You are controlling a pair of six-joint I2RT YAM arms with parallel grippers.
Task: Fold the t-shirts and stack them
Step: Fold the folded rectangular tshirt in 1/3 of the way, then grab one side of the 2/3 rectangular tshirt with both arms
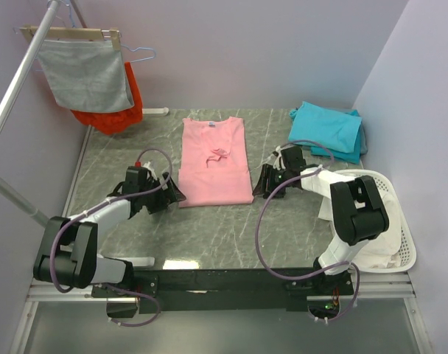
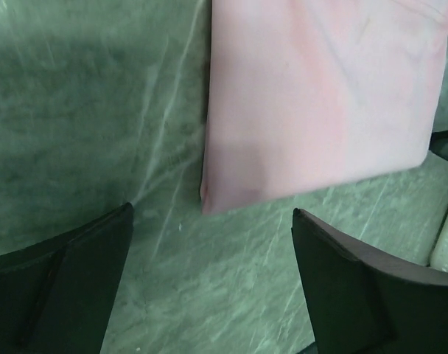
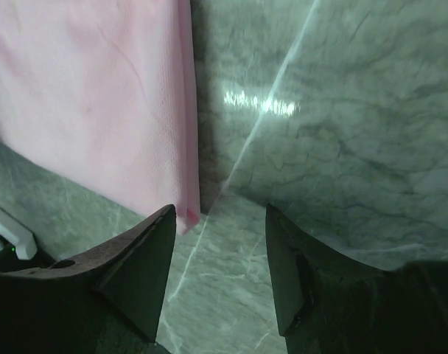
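The light pink t-shirt (image 1: 214, 161) lies flat on the grey marble table (image 1: 209, 228), folded lengthwise into a long rectangle, with a small crumpled bit of its cloth at mid-chest. My left gripper (image 1: 177, 194) is open beside its near left corner, which shows in the left wrist view (image 2: 312, 103) just ahead of the jaws. My right gripper (image 1: 262, 183) is open at the near right corner; the pink edge (image 3: 99, 103) lies by the left fingertip (image 3: 161, 236). Folded teal t-shirts (image 1: 329, 130) lie stacked at the back right.
A white laundry basket (image 1: 401, 243) stands at the right near edge. A grey cloth (image 1: 86, 74) on a wooden hanger and an orange-red garment (image 1: 121, 110) hang from a rail at the back left. Walls close the back and right sides.
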